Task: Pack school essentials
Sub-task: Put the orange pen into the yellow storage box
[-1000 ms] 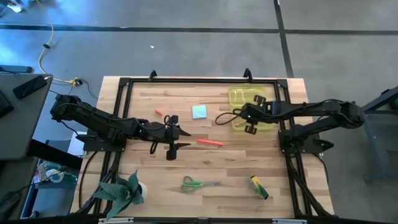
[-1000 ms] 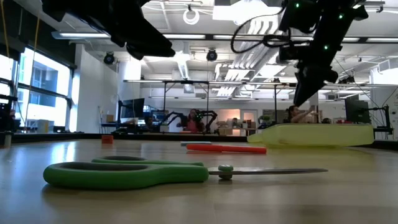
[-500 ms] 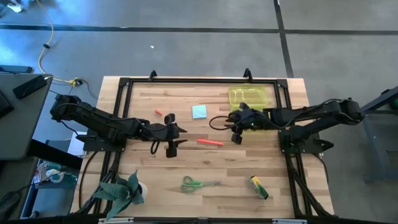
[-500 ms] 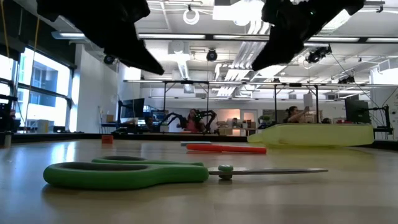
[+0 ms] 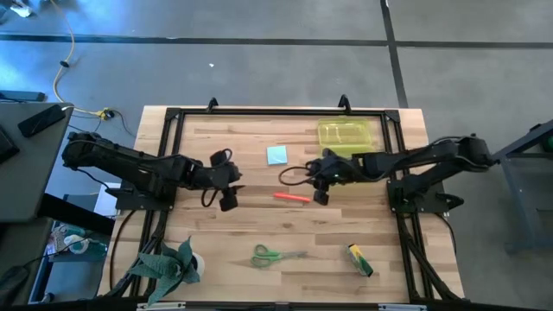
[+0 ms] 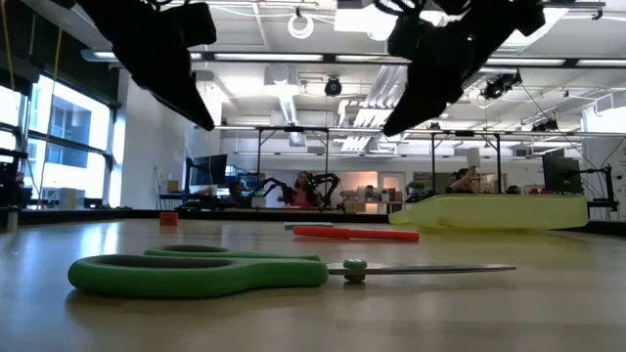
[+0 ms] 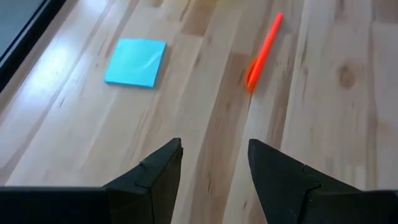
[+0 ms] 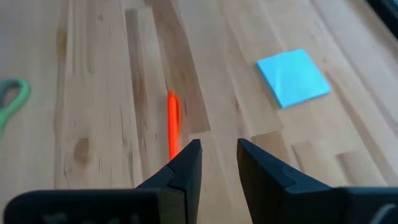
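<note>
Scissors: the scissors (image 6: 196, 274) lie nearest, low centre of the high view, untouched.
Stick: a yellow-green stick (image 5: 359, 259) lies lower right, well apart from both arms.
Plant: a plant (image 5: 164, 266) sits in the lower left corner, out of the way.
Marker: the marker (image 5: 292, 198) lies flat mid-tabletop, between the two pincers.
Right pincer: the right pincer (image 5: 320, 197) hangs just right of the marker, narrow gap, holding nothing.
Left pincer: the left pincer (image 5: 227, 201) hangs left of centre, moderately wide, empty.
Change: a second ago the right arm hung over the case; it has since swung left to the marker, while the left arm has drawn back a little to the left.
Meaning: the marker looks like the next item to pick, with the right arm taking it.
Pad: the pad (image 5: 276, 155) lies above the marker, apart from it.
Case: the case (image 5: 346, 136) sits upper right on the tabletop; what it holds cannot be told.
Obstacles: nothing lies between marker and case; the left pincer is near enough to mind.
</note>
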Robot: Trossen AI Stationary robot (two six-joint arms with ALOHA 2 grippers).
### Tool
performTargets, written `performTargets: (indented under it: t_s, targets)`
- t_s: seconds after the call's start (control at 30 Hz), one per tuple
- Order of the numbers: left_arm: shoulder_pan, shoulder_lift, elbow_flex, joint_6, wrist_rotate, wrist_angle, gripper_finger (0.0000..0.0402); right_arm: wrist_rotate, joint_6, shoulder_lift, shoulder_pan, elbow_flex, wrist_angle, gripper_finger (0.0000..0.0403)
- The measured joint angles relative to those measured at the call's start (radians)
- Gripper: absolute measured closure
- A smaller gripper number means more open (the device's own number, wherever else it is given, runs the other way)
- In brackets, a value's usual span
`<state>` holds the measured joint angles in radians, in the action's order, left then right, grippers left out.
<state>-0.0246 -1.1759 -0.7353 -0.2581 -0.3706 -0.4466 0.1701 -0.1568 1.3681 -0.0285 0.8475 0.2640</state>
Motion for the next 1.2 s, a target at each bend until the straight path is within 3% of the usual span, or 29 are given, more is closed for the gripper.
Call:
performTargets:
  t_s: [0.6,1.2]
  targets:
    - [-0.001,0.000,0.000,-0.046,-0.004,-0.104,0.0227,-0.048,0.165,0.450,-0.041,0.343,0.231,0.0308]
    - [-0.001,0.000,0.001,-0.057,-0.006,-0.100,0.0227,-0.075,0.101,0.523,-0.044,0.349,0.154,0.0262]
